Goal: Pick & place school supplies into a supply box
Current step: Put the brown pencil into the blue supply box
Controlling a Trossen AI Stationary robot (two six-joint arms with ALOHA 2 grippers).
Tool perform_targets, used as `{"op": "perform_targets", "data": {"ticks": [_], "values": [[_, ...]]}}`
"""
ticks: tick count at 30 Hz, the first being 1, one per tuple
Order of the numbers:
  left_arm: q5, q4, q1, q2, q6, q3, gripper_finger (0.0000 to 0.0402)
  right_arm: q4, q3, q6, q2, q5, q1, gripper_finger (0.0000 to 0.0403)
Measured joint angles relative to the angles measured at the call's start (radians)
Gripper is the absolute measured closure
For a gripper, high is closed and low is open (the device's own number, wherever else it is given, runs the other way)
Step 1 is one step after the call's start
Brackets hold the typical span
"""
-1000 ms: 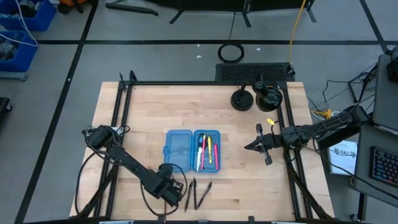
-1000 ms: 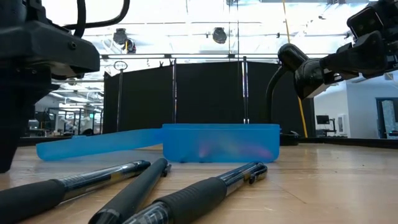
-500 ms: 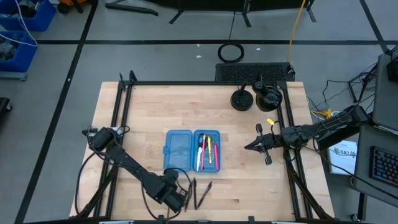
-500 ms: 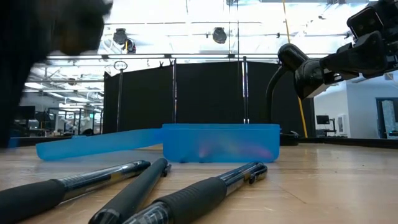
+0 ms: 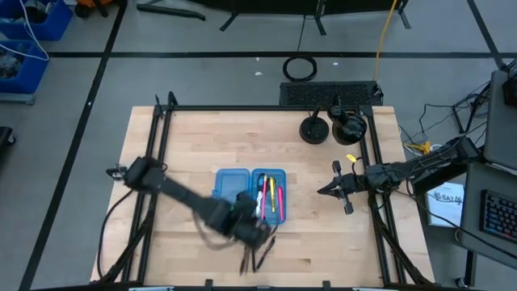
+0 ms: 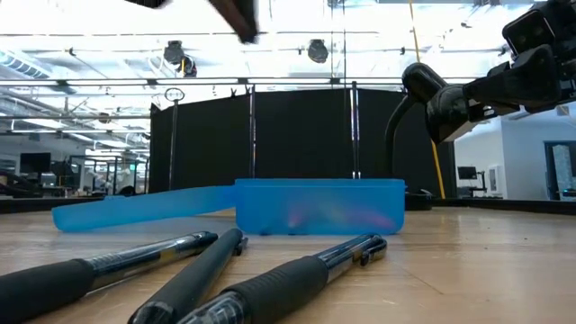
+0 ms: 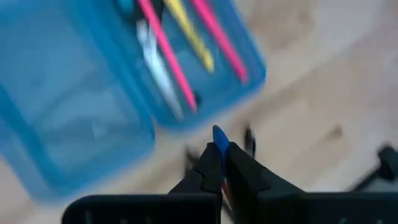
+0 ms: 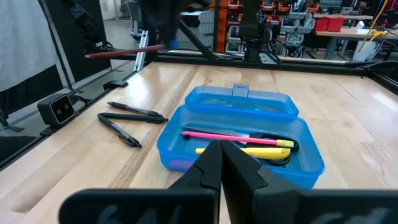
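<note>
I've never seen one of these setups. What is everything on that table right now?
Table: one, pale wood, black frame around it.
Case: one, see-through blue, open at the table's middle.
Pink pens: two, in the case's right half.
Yellow pen: one, beside them.
Scissors: one pair, same half.
Black pens: three, on the wood near the front edge.
Round black stands: two, far right corner.
Dark red pen: apparently one, in the air.
Left tool: shut, seemingly on that pen, by the case's front end.
Right tool: shut, empty, right of the case.
</note>
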Motion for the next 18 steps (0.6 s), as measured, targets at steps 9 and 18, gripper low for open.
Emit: {"op": "perform_targets", "data": {"ticks": [9,18], "values": [[-0.002,0.067,0.291,0.0,0.344,-0.023,0.0394,-0.007,0.0,0.012,0.0,-0.001,0.0,0.0403],[0.051,0.268,0.376,0.0,0.365,-0.22,0.0393,-0.027,0.0,0.02,0.0,-0.001,0.0,0.0403]]}}
